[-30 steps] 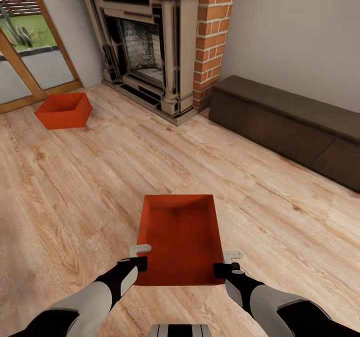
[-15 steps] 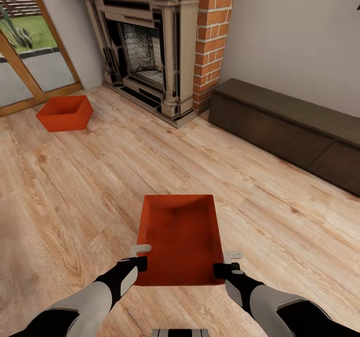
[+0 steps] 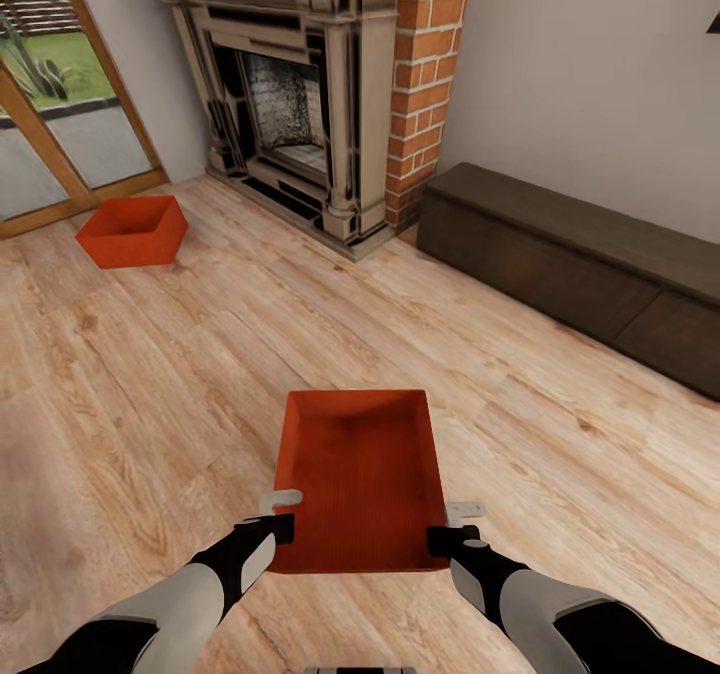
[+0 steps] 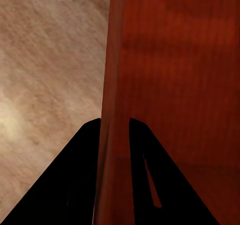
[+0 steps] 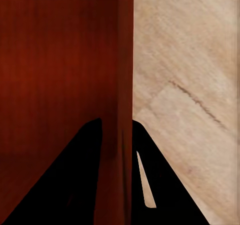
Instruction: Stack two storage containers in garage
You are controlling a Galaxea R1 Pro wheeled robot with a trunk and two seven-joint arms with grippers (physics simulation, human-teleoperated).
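Held bin: a red-orange open bin (image 3: 360,479) was carried in front of the trunk, above the wood floor (image 3: 150,374) of the living room, its long axis pointing away from the robot.
Left gripper: the left gripper (image 3: 276,514) was clamped on the bin's left wall near the close corner, one finger inside and one outside.
Right gripper: the right gripper (image 3: 458,521) was clamped likewise on the right wall; a grip on both thin walls probably kept the bin level for carrying.
Second bin: the other bin (image 3: 132,231) was seen resting on the floor well apart, near the glass door (image 3: 50,144) and to the left of the fireplace (image 3: 300,94).
Surroundings: a long dark cabinet (image 3: 580,254) was set against the right-hand wall.
Head view: the room, both bins and both arms were shown together.
Wrist views: the pinch itself was shown close up, the left wall (image 4: 114,110) and the right wall (image 5: 125,100) each passing between dark fingers, with floor boards beside; the second bin could not be made out there.
Progress: judged early, since neither bin had been brought to the garage.
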